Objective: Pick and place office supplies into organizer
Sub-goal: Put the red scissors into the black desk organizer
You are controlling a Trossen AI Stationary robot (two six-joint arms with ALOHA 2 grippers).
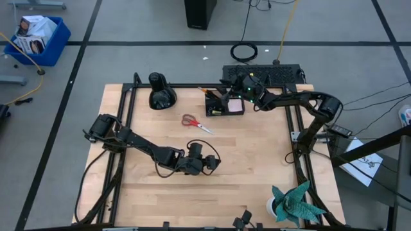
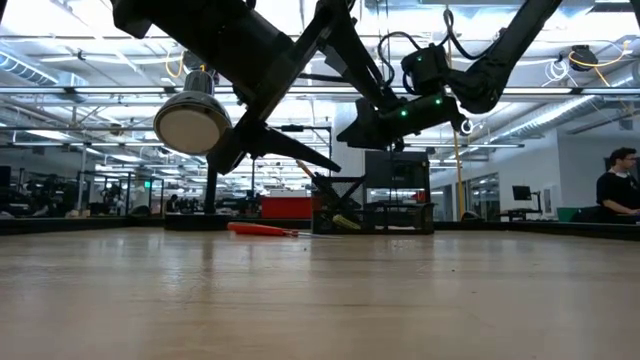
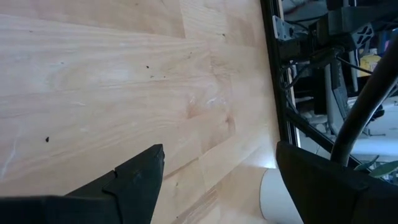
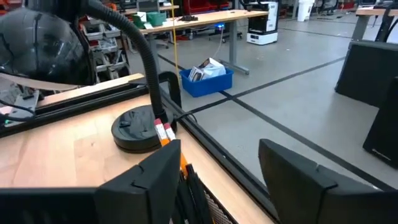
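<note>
two dark jointed arms, black cables, green indicator lights

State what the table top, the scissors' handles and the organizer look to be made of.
Table top: pale wood, matte, with visible grain and joined planks. Scissors: handles look like glossy red plastic; blades appear to be metal, though too small to confirm. Organizer: black, probably metal mesh, judging by the fine grid in the right wrist view; this is uncertain.

One pair red-handled scissors (image 1: 195,123); one black rectangular organizer caddy (image 1: 224,104); one pink square sticky-note pad (image 1: 236,105); one rounded black bulbous object (image 1: 160,92); one teal leafy plant (image 1: 297,202); two dark robot arms.
</note>
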